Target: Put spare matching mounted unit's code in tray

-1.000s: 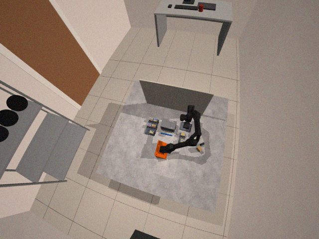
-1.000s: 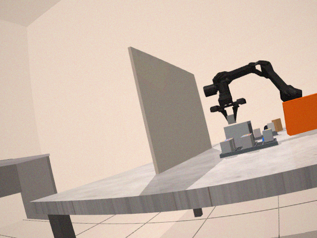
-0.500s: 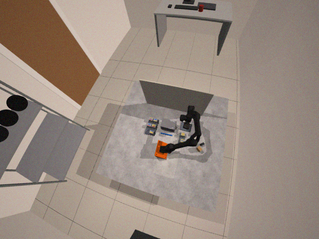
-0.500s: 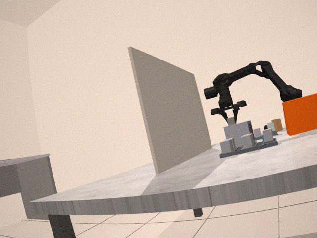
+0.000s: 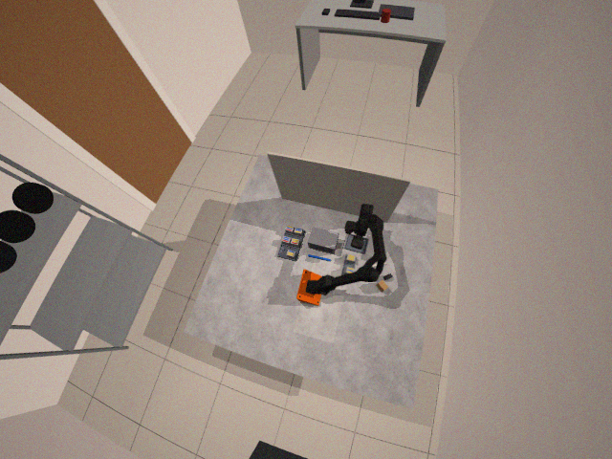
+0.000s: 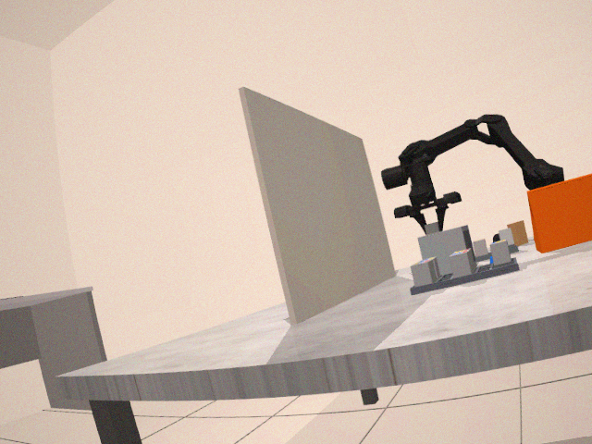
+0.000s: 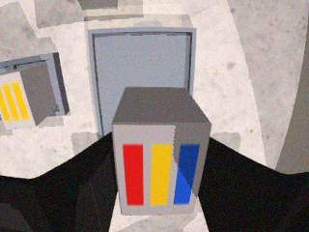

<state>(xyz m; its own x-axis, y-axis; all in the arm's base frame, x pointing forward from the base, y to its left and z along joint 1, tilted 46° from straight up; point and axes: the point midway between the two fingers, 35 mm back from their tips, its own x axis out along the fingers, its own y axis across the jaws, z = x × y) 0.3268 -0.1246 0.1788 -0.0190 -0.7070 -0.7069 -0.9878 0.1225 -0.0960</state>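
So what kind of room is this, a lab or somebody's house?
Probably a mock workshop inside a home-like room. A robot arm works at a table of small coded parts on a rack; nearby stand a desk with a keyboard and stove burners.

Grey marbled table top, mid-frame in top view. Directly on it: upright grey panel at upper edge; dark rack; grey unit; orange base block centre; small tan block right.
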